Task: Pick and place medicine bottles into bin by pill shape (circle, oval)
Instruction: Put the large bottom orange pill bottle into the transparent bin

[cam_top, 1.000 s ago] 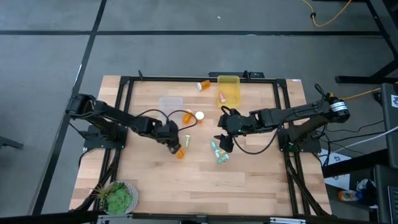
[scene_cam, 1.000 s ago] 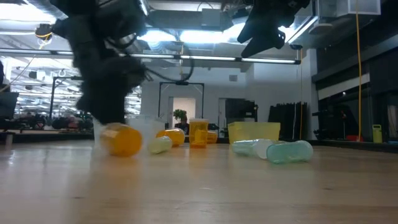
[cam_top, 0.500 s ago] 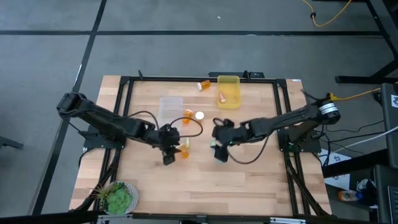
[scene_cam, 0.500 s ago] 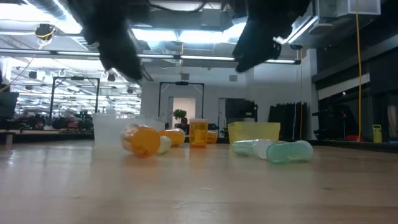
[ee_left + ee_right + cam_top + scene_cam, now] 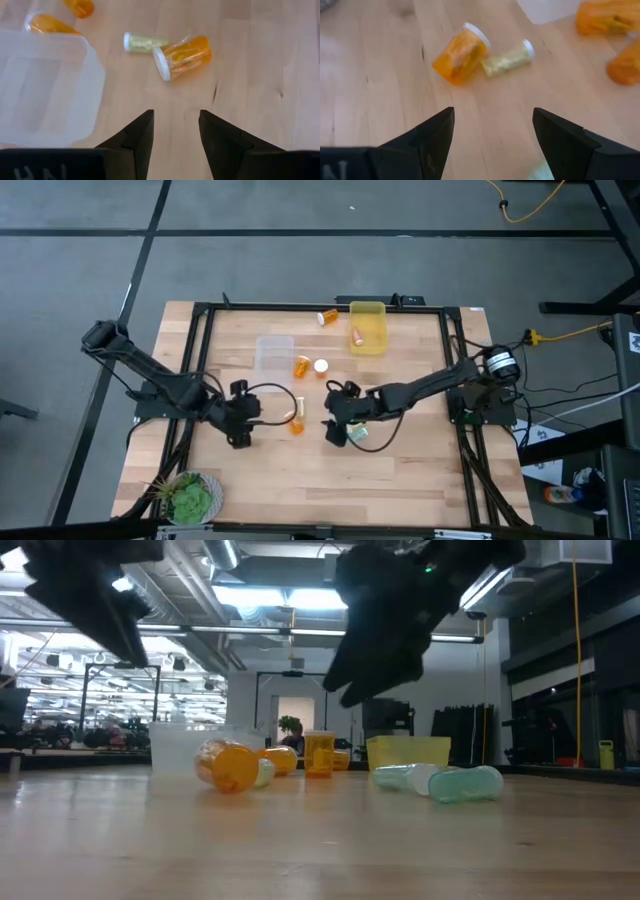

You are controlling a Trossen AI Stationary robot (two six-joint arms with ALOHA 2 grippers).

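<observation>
Here both the left end effector (image 5: 238,437) and right end effector (image 5: 335,431) hover open and empty flanking the orange bottle (image 5: 296,424) on the surface (image 5: 420,470).

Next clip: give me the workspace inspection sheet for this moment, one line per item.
Surface: wooden table, mostly bare at the front.
Job's things: orange bottle lying beside yellowish bottle; teal bottle lying; one bottle inside yellow bin; clear bin looks empty.
Clutter: potted plant at a corner.
Grippers: left gripper open, empty; right gripper open, empty.
Cables: yellow cable on floor.
Surroundings: large hall behind.
</observation>
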